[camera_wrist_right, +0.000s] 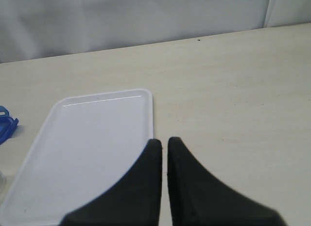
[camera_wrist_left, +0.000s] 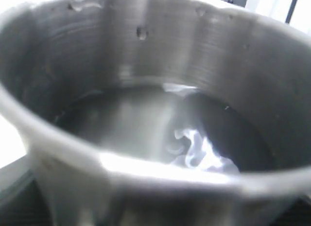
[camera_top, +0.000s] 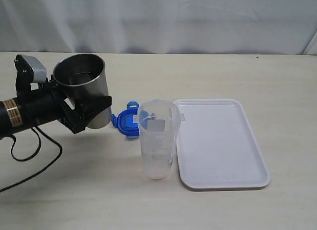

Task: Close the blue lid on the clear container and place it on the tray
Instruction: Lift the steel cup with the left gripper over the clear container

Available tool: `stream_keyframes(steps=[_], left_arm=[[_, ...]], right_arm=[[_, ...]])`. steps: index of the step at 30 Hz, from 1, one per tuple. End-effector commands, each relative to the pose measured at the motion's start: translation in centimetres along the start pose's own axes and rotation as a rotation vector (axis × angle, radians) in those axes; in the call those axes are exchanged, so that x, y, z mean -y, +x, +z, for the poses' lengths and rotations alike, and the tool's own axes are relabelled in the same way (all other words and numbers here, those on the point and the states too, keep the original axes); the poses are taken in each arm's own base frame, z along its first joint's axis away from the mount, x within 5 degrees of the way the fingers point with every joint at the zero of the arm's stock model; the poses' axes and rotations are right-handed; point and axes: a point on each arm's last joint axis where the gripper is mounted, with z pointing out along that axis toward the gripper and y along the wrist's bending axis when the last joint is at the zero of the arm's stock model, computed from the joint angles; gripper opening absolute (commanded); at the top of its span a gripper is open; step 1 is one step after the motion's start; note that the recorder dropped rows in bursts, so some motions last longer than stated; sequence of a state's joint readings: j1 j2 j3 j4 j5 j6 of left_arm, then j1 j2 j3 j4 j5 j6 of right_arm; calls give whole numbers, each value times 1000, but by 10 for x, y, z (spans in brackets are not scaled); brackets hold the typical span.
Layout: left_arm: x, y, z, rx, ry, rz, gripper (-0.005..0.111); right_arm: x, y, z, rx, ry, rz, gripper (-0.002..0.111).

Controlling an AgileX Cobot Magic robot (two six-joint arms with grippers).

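Note:
The clear container (camera_top: 157,143) stands upright and uncovered near the middle of the table, just left of the white tray (camera_top: 220,143). Behind the container, to its left, the blue lid (camera_top: 127,120) lies flat on the table. My left gripper (camera_top: 87,110) is shut on a shiny steel tumbler (camera_top: 81,80), held off the table left of the lid. The tumbler (camera_wrist_left: 146,114) fills the left wrist view and hides the jaws there. My right gripper (camera_wrist_right: 164,141) is shut with nothing between its fingers, in front of the tray. A bit of the lid (camera_wrist_right: 6,125) shows there.
A black cable (camera_top: 37,158) hangs in a loop below the left arm. A pale curtain (camera_top: 158,22) closes off the back of the table.

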State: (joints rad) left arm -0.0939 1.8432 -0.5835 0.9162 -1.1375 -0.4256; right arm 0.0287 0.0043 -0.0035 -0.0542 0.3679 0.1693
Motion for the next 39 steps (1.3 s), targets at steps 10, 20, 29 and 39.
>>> stream_keyframes(steps=[10,20,29,39], left_arm=[[-8,-72,51,93,90,72,0],[13,-102,85,45,159,163,0],[28,-107,97,-2,186,273,0],[37,-101,102,-48,206,435,0]], right_arm=[[0,1,0,5,4,3,5],[0,1,0,5,4,3,5],[0,1,0,5,4,3,5],[0,1,0,5,4,3,5]])
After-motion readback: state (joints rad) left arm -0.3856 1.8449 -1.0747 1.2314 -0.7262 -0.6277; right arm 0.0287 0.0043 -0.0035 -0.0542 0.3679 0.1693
